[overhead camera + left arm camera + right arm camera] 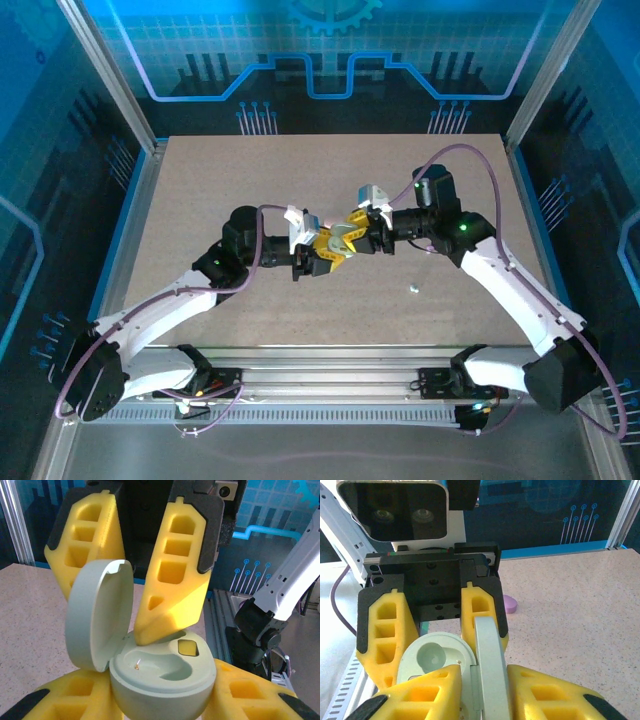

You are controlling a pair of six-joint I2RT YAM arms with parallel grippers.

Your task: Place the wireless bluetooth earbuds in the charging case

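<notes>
Likely light and slick, the case (162, 680) sat clamped low in the left gripper (160, 692); the right gripper (485, 675) straddled its lid (97, 612), jaws' grip unclear.

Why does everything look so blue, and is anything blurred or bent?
Top external view: blue walls tint the scene; frame posts splay outward, lens distortion. Left wrist view: charging case crisp, background softer. Right wrist view: the lid looms close, slightly blurred.
</notes>
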